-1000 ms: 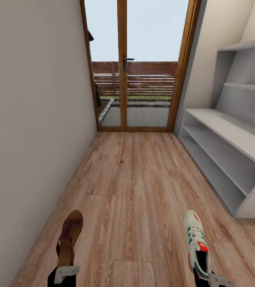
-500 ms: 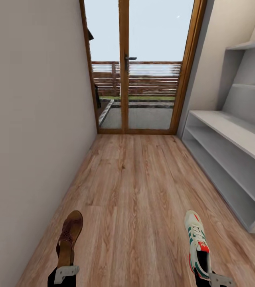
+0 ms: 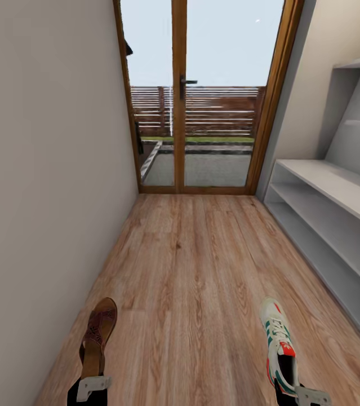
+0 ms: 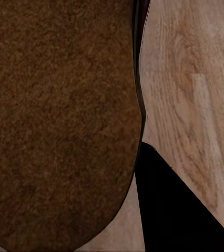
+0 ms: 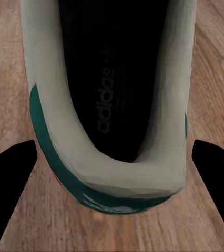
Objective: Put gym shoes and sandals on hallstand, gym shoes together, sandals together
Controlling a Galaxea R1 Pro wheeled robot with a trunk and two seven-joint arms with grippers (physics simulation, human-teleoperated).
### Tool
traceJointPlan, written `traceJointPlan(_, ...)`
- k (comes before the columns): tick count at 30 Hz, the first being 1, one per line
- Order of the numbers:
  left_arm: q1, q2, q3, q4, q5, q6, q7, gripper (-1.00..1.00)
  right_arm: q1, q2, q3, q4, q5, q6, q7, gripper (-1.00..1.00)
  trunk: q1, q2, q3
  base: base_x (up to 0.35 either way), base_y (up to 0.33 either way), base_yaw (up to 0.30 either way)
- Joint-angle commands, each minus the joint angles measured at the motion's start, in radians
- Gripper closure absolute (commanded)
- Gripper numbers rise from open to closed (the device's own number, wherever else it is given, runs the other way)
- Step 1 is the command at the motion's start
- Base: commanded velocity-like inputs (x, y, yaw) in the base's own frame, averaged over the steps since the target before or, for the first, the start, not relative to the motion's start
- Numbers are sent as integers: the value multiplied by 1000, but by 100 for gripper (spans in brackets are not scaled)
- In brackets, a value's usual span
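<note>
Head view: a narrow corridor with wood-grain plank floor (image 3: 191, 270) runs toward a glazed double door (image 3: 202, 96) in a brown wooden frame, beyond which a slatted fence and a strip of lawn appear. A plain pale wall (image 3: 44, 169) bounds the left side. Along the right side stands the pale grey hallstand (image 3: 326, 220), its two open shelf tiers near the floor and staggered grey wall shelves rising above.

At the lower left, the left gripper (image 3: 92, 386) clamps a brown leather sandal (image 3: 97, 332) by its heel end, the toe pointing forward toward the door, above the floor. At the lower right, the right gripper (image 3: 303, 395) grips a white gym shoe (image 3: 277, 344) with green side stripes and red-orange tongue tab, likewise by the heel, toe forward. Both shoes are well short of the hallstand.

Left wrist view: the sandal's brown textured surface (image 4: 59, 121) lies close to the camera, plank floor beside it.

Right wrist view: the gym shoe's heel opening (image 5: 109, 105), dark insole with printed lettering, sits between the two dark fingers (image 5: 12, 184).
</note>
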Motion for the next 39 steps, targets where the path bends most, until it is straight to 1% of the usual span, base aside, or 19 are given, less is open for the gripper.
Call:
traceJointPlan(1, -1, 0, 2, 0, -5, -2, -1, 100, -1, 0, -8, 0, 0, -4, 10, 100, 0, 0, -1, 334, 111, 0)
traceJointPlan(11, -1, 0, 0, 0, -5, -2, -1, 100, -1, 1, -7, 0, 2, -4, 11, 100, 0, 0, -1, 335, 99, 0)
traceJointPlan(32, -1, 0, -1, 0, -5, -2, -1, 100, -1, 1, -7, 0, 2, -4, 13, 100, 0, 0, -1, 339, 5, 0)
traceJointPlan(39, -1, 0, -1, 0, -5, -2, -1, 100, -1, 1, -7, 0, 2, -4, 13, 100, 0, 0, -1, 340, 0, -135)
